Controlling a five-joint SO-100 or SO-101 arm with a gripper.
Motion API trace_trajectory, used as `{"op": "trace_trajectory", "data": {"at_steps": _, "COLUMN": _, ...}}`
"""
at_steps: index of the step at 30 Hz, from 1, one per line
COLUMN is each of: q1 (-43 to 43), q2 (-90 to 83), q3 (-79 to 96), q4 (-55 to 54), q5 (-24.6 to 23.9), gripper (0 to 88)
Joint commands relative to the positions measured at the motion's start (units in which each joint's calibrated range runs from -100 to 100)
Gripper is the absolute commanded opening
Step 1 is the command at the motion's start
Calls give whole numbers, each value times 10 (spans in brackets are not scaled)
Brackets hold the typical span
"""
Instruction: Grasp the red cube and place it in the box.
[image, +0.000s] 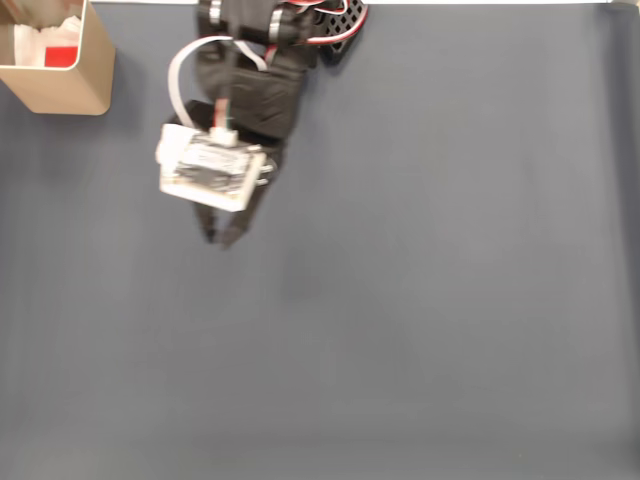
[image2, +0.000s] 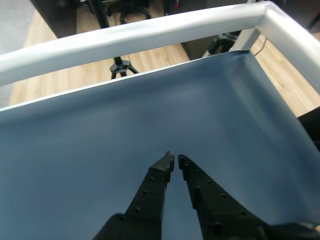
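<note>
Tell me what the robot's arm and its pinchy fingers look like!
The arm is mostly black, with a white block strapped on near the wrist and a looping white cable beside it. Red and white wires run near its base. The gripper has two long black fingers that taper to points, dotted with small round holes.

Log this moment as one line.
claw: shut, empty, above mat | red cube: inside box | box: top-left corner in fixed view

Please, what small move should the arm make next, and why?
Probably none beyond pulling back to rest: the red cube already lies inside the box, and the gripper is nearly shut and holds nothing above the bare blue mat.
</note>
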Motion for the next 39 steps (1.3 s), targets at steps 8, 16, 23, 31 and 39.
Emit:
{"op": "trace_trajectory", "data": {"at_steps": 8, "q1": -93, "q2": -174, "q3": 229, "q4": -66, "q5": 11, "gripper": 0}}
{"op": "trace_trajectory", "data": {"at_steps": 16, "q1": -109, "q2": -306, "q3": 382, "q4": -61, "q5": 15, "gripper": 0}}
{"op": "trace_trajectory", "data": {"at_steps": 23, "q1": -122, "q2": -396, "q3": 467, "q4": -36, "q5": 18, "gripper": 0}}
{"op": "trace_trajectory", "data": {"at_steps": 31, "q1": -139, "q2": -487, "q3": 514, "q4": 39, "q5": 6, "gripper": 0}}
{"op": "trace_trajectory", "data": {"at_steps": 39, "q1": -136, "q2": -555, "q3": 539, "q4": 117, "q5": 4, "gripper": 0}}
